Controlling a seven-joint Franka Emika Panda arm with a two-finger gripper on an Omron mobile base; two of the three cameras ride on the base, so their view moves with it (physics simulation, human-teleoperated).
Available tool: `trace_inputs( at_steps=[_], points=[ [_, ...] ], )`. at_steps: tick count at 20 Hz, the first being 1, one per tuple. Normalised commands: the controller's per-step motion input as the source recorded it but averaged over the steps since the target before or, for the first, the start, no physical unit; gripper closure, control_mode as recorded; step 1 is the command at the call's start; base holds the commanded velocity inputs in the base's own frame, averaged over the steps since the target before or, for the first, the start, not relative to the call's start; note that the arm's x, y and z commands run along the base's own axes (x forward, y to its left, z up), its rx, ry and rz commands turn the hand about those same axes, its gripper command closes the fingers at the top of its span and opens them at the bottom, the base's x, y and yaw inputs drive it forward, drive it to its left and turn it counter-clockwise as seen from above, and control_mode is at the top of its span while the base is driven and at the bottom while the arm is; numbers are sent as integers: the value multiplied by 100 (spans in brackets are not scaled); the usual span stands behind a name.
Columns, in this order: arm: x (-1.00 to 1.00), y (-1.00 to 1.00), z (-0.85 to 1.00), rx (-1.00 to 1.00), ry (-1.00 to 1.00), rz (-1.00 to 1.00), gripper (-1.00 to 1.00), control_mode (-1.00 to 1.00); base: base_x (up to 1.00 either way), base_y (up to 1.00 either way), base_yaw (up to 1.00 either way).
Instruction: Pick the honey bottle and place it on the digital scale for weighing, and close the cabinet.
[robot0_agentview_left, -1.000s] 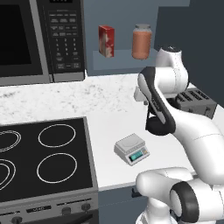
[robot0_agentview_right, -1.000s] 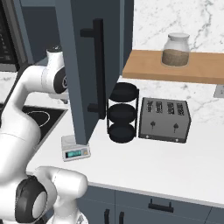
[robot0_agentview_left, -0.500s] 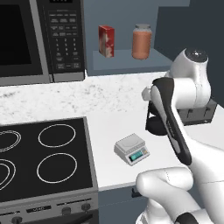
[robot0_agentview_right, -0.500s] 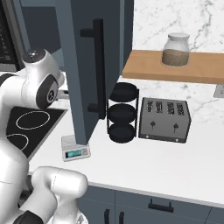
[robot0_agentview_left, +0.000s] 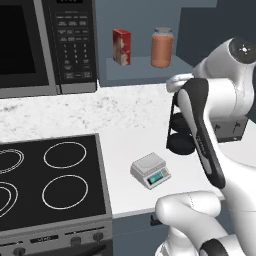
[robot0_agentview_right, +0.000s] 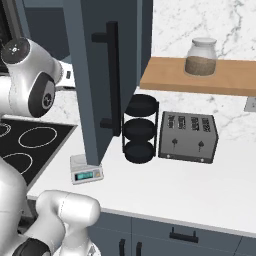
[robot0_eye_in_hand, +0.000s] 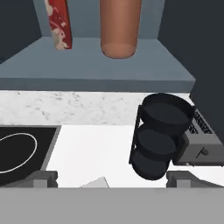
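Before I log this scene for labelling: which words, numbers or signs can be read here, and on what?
None can be read.
microwave keypad: markings too small.
digital scale display: lit teal, figures blurred.
red-and-white box: print illegible.

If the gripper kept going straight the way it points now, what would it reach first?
Probably the black three-tier round rack on the white counter, which sits nearest the hand view's centre. The open gripper looks forward and down; the orange-brown honey bottle stands higher, on the cabinet shelf. Depth is uncertain.
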Motion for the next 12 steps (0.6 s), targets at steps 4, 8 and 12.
trace_inputs(
  at_steps=[4, 8, 12],
  points=[
    [0, 0, 54, 0, -24, -7, -100, -100, 0, 0, 0],
    [2, 0, 42, 0, -24, -4, -100, -100, 0, 0, 0],
    [16, 0, 39, 0, -17, -3, -100, -100, 0, 0, 0]
  ],
)
